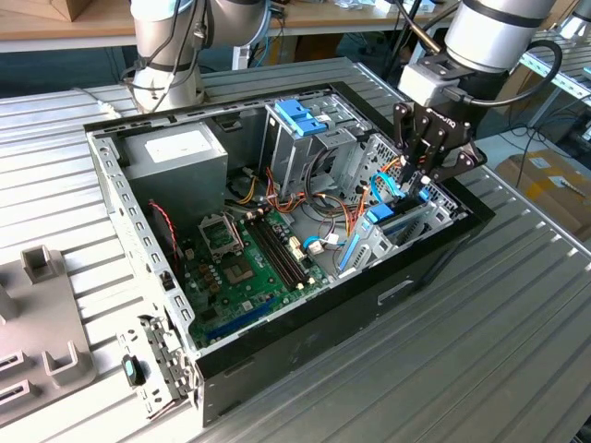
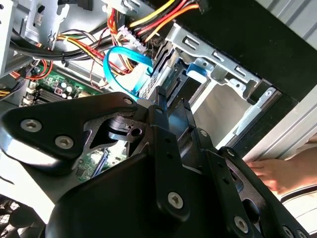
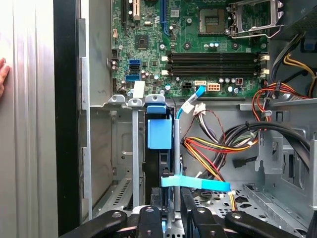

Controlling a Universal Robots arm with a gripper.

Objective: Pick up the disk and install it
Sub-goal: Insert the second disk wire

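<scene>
The disk [image 3: 159,134] stands on edge in the drive cage at the case's [image 1: 277,355] front corner, mostly hidden by cage walls. The gripper [image 1: 417,171] pinches its end. Blue ribbon [image 3: 195,183] and coloured wires [image 3: 218,148] crowd beside it. A hand [image 2: 280,173] rests outside on the ribbed metal bench [image 1: 499,341].

A ribbed metal table [image 1: 517,341] stands before wooden benches [image 1: 55,28].

A lab or workshop — slatted metal table [image 1: 517,323], opened computer case [image 1: 277,305], cardboard boxes [image 1: 554,180].
</scene>
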